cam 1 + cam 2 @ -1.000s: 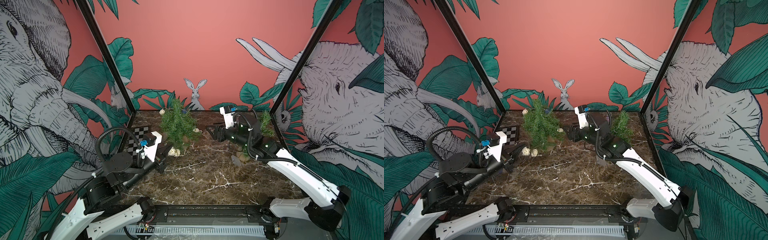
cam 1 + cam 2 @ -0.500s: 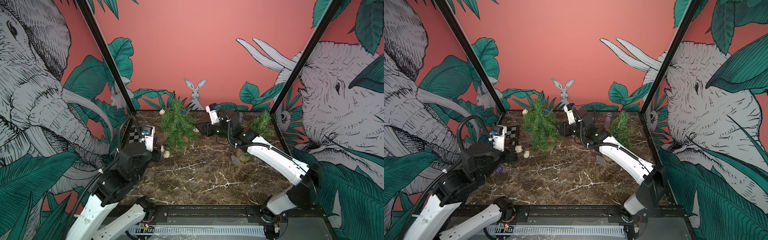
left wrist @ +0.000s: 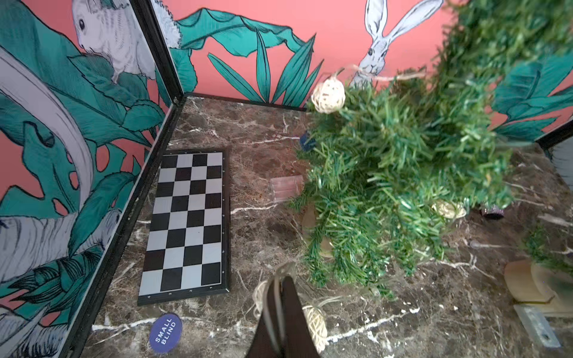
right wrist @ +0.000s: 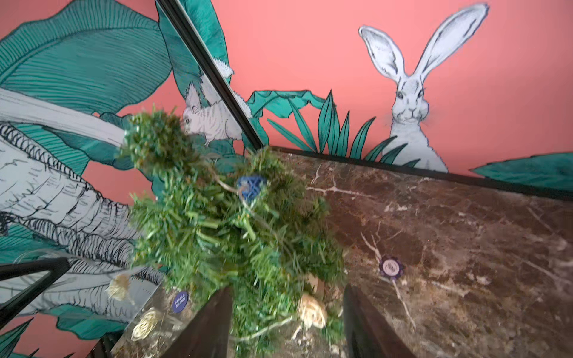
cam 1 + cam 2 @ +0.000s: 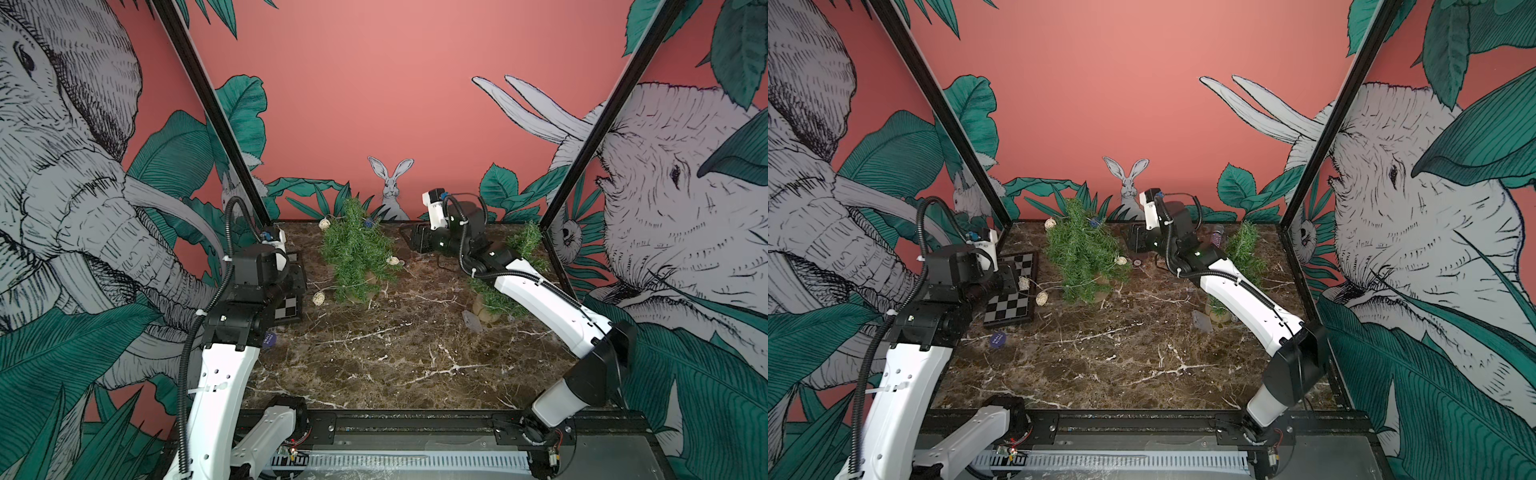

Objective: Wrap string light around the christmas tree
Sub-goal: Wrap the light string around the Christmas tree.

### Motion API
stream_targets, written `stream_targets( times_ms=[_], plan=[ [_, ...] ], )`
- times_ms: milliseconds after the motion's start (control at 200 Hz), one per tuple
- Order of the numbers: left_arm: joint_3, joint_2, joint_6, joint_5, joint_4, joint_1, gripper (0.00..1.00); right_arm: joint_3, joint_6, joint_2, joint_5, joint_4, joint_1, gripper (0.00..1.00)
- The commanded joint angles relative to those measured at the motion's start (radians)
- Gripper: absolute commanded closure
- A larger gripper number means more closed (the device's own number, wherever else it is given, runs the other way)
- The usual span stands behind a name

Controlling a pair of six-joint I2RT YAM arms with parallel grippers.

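The left arm has drawn back from the tree's foot, and the right gripper (image 4: 287, 289) has closed in on the Christmas tree (image 5: 357, 253). Nearest, at 8 o'clock, lies a purple "small blind" chip (image 5: 997, 339). Beyond it, by the chessboard (image 5: 1013, 309) at 9 o'clock, the left gripper (image 3: 280, 280) pinches the string light (image 5: 1041, 297) tight, and its wicker balls trail to the tree at 11 o'clock. On the tree's 3 o'clock side, the right gripper's fingers stand apart, gripping nothing.

Bright, even, diffuse light; shadows faint. Top views sharp. Wrist views: christmas tree (image 4: 223, 223) foliage blurred, straight frame lines bowed.
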Motion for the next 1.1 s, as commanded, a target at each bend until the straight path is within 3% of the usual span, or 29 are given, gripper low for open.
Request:
stream_targets(
  times_ms=[0,65,290,320,350,390,440,515,575,690,890,980,1095],
  plan=[
    [0.062,0.054,0.046,-0.051,0.028,0.013,1.0,0.143,-0.056,0.113,0.009,0.004,-0.022,0.41],
    [0.109,0.119,0.052,-0.111,0.015,0.043,1.0,0.268,-0.078,0.201,0.008,-0.021,-0.032,0.41],
    [0.296,0.396,-0.046,-0.145,-0.094,0.12,1.0,0.757,-0.111,0.549,-0.006,-0.153,-0.065,0.42],
    [0.331,0.431,-0.071,-0.074,-0.128,0.126,1.0,0.822,-0.102,0.593,-0.015,-0.183,-0.067,0.43],
    [0.355,0.454,-0.098,0.103,-0.143,0.145,1.0,0.884,-0.095,0.632,-0.027,-0.217,-0.069,0.44],
    [0.302,0.441,-0.163,0.33,-0.033,0.165,1.0,0.941,-0.09,0.668,-0.047,-0.25,-0.069,0.45],
    [0.233,0.402,-0.236,0.385,0.085,0.169,1.0,0.957,-0.072,0.684,-0.064,-0.266,-0.069,0.46],
    [0.235,0.385,-0.213,0.307,0.056,0.171,1.0,0.879,-0.04,0.644,-0.076,-0.249,-0.067,0.47],
    [0.238,0.385,-0.188,0.248,0.024,0.179,1.0,0.731,-0.019,0.559,-0.072,-0.188,-0.067,0.48],
    [0.225,0.365,-0.185,0.261,0.021,0.192,1.0,0.391,-0.021,0.34,0.002,-0.028,-0.066,0.46],
    [0.226,0.303,-0.171,0.264,0.007,0.192,1.0,0.027,0.009,0.028,0.121,-0.043,-0.044,0.44],
    [0.21,0.262,-0.167,0.295,0.006,0.192,1.0,-0.107,-0.036,-0.111,0.227,-0.05,0.034,0.44],
    [0.145,0.179,-0.171,0.357,0.059,0.193,1.0,-0.118,-0.124,-0.168,0.298,-0.112,0.181,0.46]
  ],
)
